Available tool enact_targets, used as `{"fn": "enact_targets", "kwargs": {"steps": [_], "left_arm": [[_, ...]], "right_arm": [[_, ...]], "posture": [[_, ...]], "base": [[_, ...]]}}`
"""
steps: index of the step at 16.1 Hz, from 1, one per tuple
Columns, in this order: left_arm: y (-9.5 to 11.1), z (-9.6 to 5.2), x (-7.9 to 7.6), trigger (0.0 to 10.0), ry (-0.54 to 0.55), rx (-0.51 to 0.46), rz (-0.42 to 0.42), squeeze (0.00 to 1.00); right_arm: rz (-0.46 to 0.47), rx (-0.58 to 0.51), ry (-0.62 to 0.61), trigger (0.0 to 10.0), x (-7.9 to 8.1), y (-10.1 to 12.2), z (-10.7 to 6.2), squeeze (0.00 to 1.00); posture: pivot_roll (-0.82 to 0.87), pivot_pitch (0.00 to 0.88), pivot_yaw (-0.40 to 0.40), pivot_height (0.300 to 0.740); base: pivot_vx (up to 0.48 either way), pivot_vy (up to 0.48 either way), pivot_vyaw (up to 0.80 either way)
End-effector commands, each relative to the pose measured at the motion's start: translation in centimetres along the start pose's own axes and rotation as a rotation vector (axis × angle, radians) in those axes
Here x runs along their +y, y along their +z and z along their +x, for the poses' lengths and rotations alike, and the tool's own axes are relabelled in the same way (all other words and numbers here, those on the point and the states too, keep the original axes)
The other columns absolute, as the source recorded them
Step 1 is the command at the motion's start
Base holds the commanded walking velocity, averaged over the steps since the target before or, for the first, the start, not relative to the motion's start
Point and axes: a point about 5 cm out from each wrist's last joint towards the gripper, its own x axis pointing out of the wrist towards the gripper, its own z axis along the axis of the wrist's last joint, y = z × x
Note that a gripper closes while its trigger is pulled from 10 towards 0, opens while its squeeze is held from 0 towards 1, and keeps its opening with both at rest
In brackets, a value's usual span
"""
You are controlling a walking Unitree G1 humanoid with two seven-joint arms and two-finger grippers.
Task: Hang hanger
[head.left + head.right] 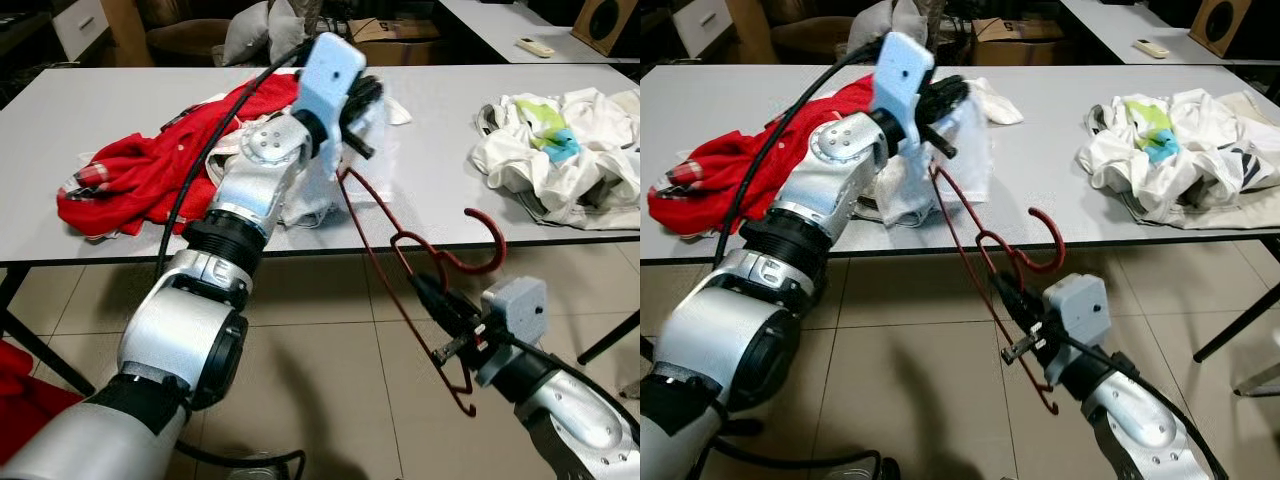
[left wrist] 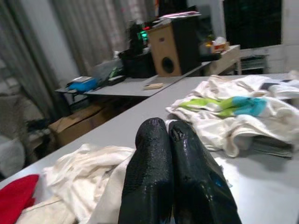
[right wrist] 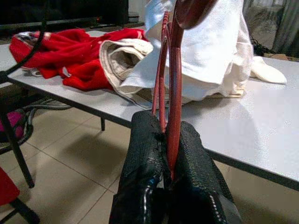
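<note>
The right gripper [image 1: 432,296] has its jaws clamped on the red hanger [image 1: 400,268], the wire pinched between the 2 black fingers [image 3: 145,154] just below the hook. That gripper sits below the front edge of the grey table [image 1: 440,190], over the tiled floor [image 1: 330,350]. The hanger is held tilted: its curved hook [image 1: 488,245] rises to the robot's right, level with the table edge, 1 end of the frame reaches up and left to the white garment [image 1: 960,140], and the other end hangs down beside the right wrist.

The left gripper [image 1: 362,98] is raised over the table with its jaws pressed together; the left wrist view shows both fingers [image 2: 154,172] touching, with white cloth just beneath them. Whether they pinch that cloth cannot be told. The white garment is partly lifted off the table, hanging up at this gripper.

To the robot's left a red garment [image 1: 140,180] is spread on the table, touching the white one. Well apart, on the right end of the table, lies a heap of white clothes [image 1: 560,155] with green and blue print. A second table behind carries a speaker [image 2: 170,51] and a remote [image 1: 535,46].
</note>
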Motion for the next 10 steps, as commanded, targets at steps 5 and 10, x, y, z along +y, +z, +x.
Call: {"fn": "enact_targets", "kwargs": {"steps": [5,10], "left_arm": [[-0.2,-0.2,-1.8,10.0,-0.159,0.056,-0.011,0.74],[0.5,-0.3,-2.3,10.0,-0.22,0.041,-0.07,1.0]], "right_arm": [[0.007,-0.004,-0.052,10.0,-0.8,0.0,0.4,0.0],[0.025,0.012,-0.072,10.0,-0.9,-0.3,0.4,0.0]], "posture": [[-0.07,0.025,0.025,0.74],[-0.07,0.028,0.027,0.74]], "base": [[0.0,0.0,0.0],[0.0,0.0,0.0]]}}
